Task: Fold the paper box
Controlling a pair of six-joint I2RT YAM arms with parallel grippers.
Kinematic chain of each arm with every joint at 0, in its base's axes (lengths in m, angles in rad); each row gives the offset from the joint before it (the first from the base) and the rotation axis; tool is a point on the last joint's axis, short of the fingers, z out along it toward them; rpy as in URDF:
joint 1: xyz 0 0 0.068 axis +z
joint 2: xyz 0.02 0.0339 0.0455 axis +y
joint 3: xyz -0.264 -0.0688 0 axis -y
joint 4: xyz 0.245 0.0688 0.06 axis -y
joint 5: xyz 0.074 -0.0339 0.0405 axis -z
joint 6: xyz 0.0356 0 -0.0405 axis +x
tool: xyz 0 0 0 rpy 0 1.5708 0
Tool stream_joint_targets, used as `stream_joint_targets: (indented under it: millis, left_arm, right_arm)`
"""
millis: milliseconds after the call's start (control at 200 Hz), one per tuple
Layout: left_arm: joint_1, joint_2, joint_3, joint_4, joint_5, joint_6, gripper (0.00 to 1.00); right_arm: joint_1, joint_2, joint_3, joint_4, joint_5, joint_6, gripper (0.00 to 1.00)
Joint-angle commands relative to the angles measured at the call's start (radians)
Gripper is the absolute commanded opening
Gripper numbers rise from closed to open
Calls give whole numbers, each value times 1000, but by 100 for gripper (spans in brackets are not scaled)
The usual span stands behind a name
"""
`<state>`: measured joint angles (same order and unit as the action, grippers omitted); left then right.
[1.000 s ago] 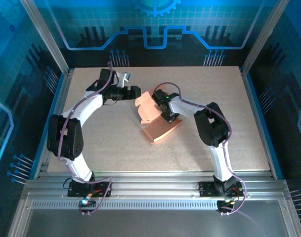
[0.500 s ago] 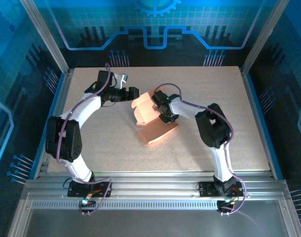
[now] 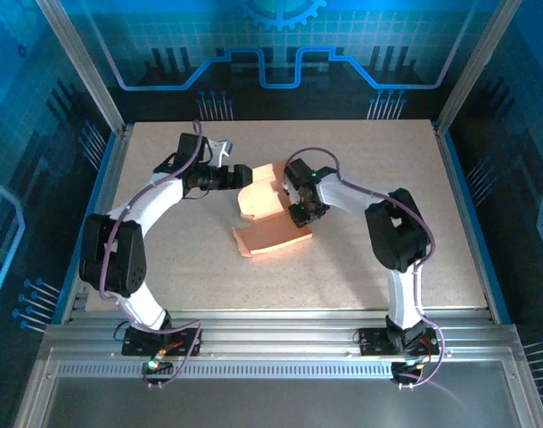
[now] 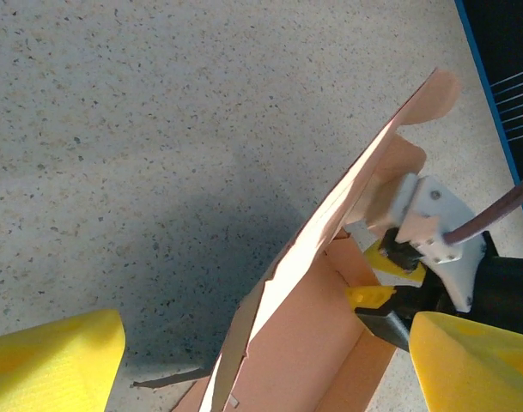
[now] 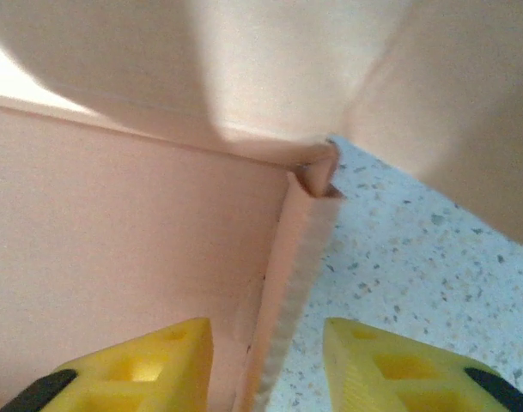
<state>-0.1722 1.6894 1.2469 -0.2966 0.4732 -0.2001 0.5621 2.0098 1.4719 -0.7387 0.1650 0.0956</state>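
Paper box [image 3: 269,239], part-folded: we log it at 4 o'clock from the left gripper [image 3: 242,176], jaws spread wide. The right gripper [image 5: 268,356], unclenched, straddles one wall edge.

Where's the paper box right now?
Top view: the paper box sits at the middle of the table, between the left gripper on its left and the right gripper on its right, whose fingers straddle one wall.

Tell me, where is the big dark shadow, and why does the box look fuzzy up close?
Left wrist view: the box throws a dark shadow on the table to its left. Right wrist view: it probably sits near the lens, so its top looks soft and washed-out pale. Top view: sharp all over.
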Motion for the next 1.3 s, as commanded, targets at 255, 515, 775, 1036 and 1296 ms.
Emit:
stream_joint_targets:
  millis: [255,515,775,1036,1296]
  left_arm:
    - [-12,-44,-21,14,-20,50,88]
    - [-12,-23,-14,8,-11,53,88]
    - [-13,-23,-10,2,-9,53,88]
    - [-13,-8,0,3,0,49,88]
    - [-19,-10,-6,21,7,58,88]
  right_arm:
    - [-93,-187,-176,142,-347,139,49]
    - [-210,-208,-339,287,-589,218,43]
    - [-243,-157,-373,318,-609,217,32]
    - [-248,-102,-388,308,-592,214,26]
    - [-239,-165,-348,250,-556,202,37]
